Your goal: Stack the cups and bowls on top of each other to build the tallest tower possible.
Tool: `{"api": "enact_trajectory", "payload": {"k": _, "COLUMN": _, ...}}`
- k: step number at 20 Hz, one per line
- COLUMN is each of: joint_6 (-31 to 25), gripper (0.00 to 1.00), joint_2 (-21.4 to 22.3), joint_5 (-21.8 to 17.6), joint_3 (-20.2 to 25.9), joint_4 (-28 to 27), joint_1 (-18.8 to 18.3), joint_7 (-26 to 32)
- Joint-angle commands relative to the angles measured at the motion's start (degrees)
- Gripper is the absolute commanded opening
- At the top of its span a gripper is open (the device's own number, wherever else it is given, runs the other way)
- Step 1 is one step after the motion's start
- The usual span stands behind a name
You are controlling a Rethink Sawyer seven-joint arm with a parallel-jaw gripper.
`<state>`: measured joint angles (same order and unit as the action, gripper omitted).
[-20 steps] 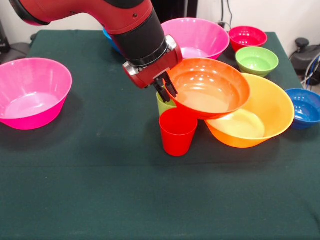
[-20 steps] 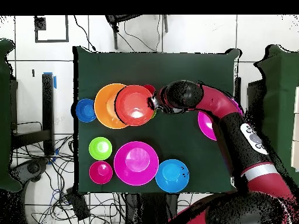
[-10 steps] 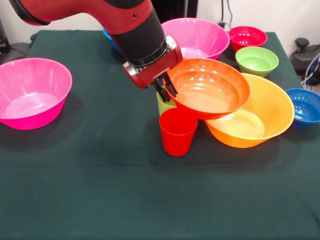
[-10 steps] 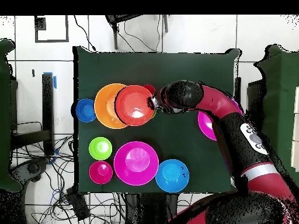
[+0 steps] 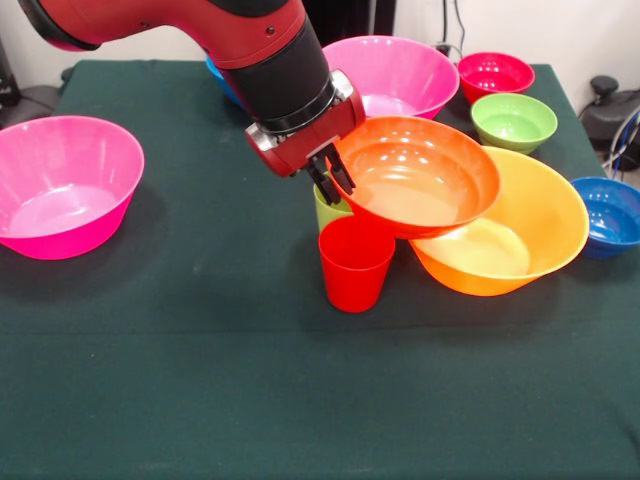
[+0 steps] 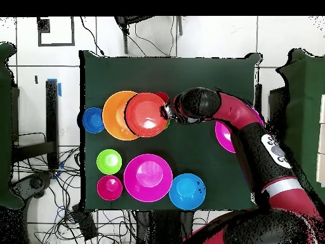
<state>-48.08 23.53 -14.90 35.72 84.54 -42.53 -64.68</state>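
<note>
My gripper (image 5: 331, 181) is shut on the near-left rim of the medium red-orange bowl (image 5: 420, 176), holding it slightly tilted in the air. The bowl partly overlaps the big orange bowl (image 5: 535, 235) standing on the table below and to its right. The red cup (image 5: 355, 265) stands upright just below the held rim. Behind it, the lime green cup (image 5: 324, 209) is mostly hidden under the gripper. In the overhead view the gripper (image 6: 167, 113) meets the red-orange bowl (image 6: 145, 114), which covers part of the orange bowl (image 6: 114, 115).
One big pink bowl (image 5: 62, 185) sits at the left, another (image 5: 395, 72) at the back. A small magenta-red bowl (image 5: 495, 74), a green bowl (image 5: 513, 121) and a dark blue bowl (image 5: 610, 215) line the right side. A light blue bowl (image 6: 187, 191) shows overhead.
</note>
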Motion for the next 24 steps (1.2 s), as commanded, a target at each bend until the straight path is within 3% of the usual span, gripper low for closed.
{"api": "enact_trajectory", "payload": {"k": 1, "joint_6": -0.8, "gripper": 0.0, "joint_2": -1.5, "joint_5": -3.8, "joint_3": -2.1, "joint_4": -2.8, "joint_1": 0.8, "joint_7": 1.6}}
{"api": "enact_trajectory", "payload": {"k": 24, "joint_6": -2.0, "gripper": 0.0, "joint_2": -2.0, "joint_5": -4.3, "joint_3": -2.6, "joint_4": -5.2, "joint_1": 0.6, "joint_7": 2.7}}
